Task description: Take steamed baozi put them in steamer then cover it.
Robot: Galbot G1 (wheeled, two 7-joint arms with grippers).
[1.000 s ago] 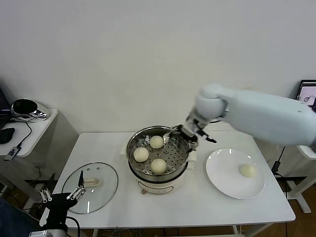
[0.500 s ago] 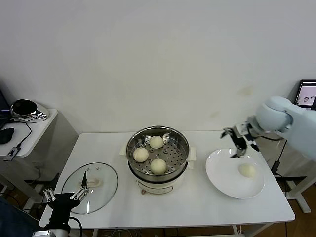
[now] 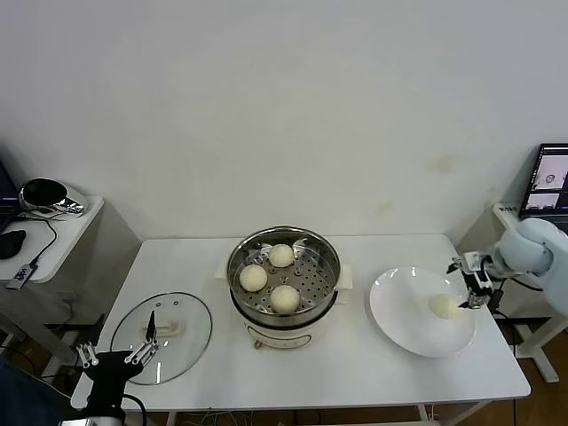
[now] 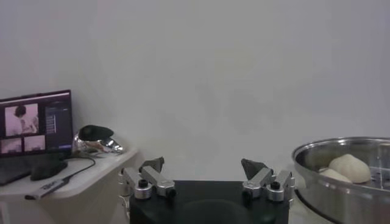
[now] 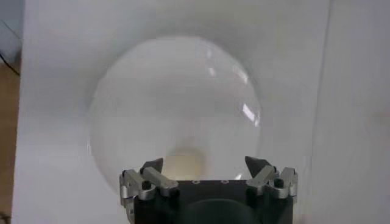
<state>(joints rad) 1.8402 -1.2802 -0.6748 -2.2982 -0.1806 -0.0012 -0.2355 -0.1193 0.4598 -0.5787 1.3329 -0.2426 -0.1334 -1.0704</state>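
Note:
Three steamed baozi (image 3: 270, 277) lie in the steel steamer (image 3: 241, 251) on its white pot base at mid table. A fourth baozi (image 3: 443, 306) lies on the white plate (image 3: 399, 311) at the right; it also shows in the right wrist view (image 5: 183, 165). My right gripper (image 3: 470, 282) is open just right of and above that bun, over the plate's right edge; in its wrist view (image 5: 205, 164) the bun sits between its fingers, below them. The glass cover (image 3: 186, 337) with its cream handle lies flat at the table's left. My left gripper (image 3: 115, 354) is open and empty near the table's front left corner.
A side table (image 3: 62, 231) with a dark shiny helmet-like thing (image 3: 43, 195) stands at the left. A monitor (image 3: 548, 177) stands at the far right. The steamer's rim (image 4: 341, 182) shows in the left wrist view.
My right gripper has moved from the steamer's right rim across to the plate and down beside the last baozi. The left arm has barely shifted.

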